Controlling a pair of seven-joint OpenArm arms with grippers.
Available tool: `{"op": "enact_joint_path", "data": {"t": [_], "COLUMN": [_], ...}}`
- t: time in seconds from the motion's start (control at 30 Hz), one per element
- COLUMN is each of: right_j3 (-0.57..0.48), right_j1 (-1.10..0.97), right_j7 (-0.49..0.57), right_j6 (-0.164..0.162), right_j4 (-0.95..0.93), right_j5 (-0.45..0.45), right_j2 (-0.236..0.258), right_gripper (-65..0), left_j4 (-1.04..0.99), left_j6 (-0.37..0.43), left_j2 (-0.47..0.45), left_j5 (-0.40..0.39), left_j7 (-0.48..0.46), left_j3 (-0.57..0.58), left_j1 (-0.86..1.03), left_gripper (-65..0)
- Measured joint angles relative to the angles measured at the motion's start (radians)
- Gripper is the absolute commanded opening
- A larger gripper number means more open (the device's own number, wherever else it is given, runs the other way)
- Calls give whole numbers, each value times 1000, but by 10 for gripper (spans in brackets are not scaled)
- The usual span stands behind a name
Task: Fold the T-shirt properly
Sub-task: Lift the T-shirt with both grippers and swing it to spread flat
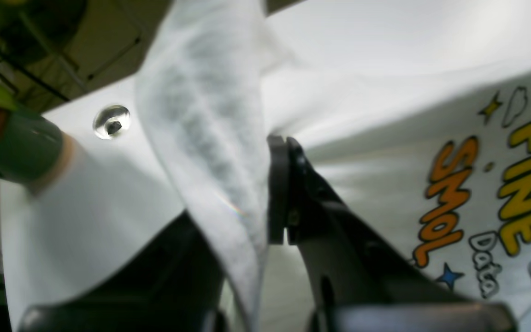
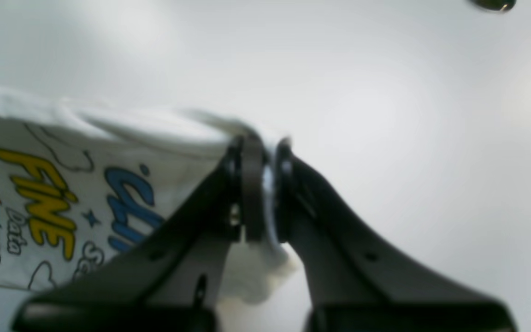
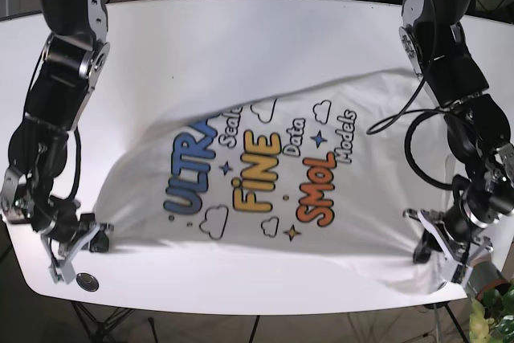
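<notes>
1. Left gripper [image 1: 247,198] is pinching a bunched corner of the T-shirt [image 3: 265,174]; right gripper [image 2: 260,193] is pinching the opposite near corner.
2. T-shirt is lying print-up, spread across the white tabletop [image 3: 241,46], its near hem running between the two grippers.
3. Risk, as judged: uneven lifting is likely to skew the fold; thin cloth may be slipping from the pads; the loose bunching at the left corner could be carrying wrinkles into the fold.
4. Count: one T-shirt, two grippers, one tabletop.
</notes>
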Motion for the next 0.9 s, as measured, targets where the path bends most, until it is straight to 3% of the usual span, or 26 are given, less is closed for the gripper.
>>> {"op": "enact_joint_path", "data": {"t": [0.2,0.3,0.5,0.67,0.9], "right_j3": [-82,-106,-135,-142,-129], "right_j1": [200,296,485,548,437], "right_j7": [6,-44,-113,-134,-156], "right_j6": [10,16,16,17,18], "right_j4": [-62,-68,-68,-46,9], "right_j5": [13,29,18,38,139], "right_j2": [33,57,89,113,185], "right_gripper": [-629,-629,-629,-629,-629], "left_j4": [-24,-21,-15,34,127], "left_j6": [34,51,52,51,39], "left_j2": [-15,-13,-14,-16,-15], "left_j5": [4,-6,-23,-15,-37], "left_j7": [23,77,74,82,85], "left_j3": [-5,-7,-8,-10,-11], "left_j1": [-174,-265,-408,-407,-306], "left_gripper": [-650,-650,-650,-650,-650]}}
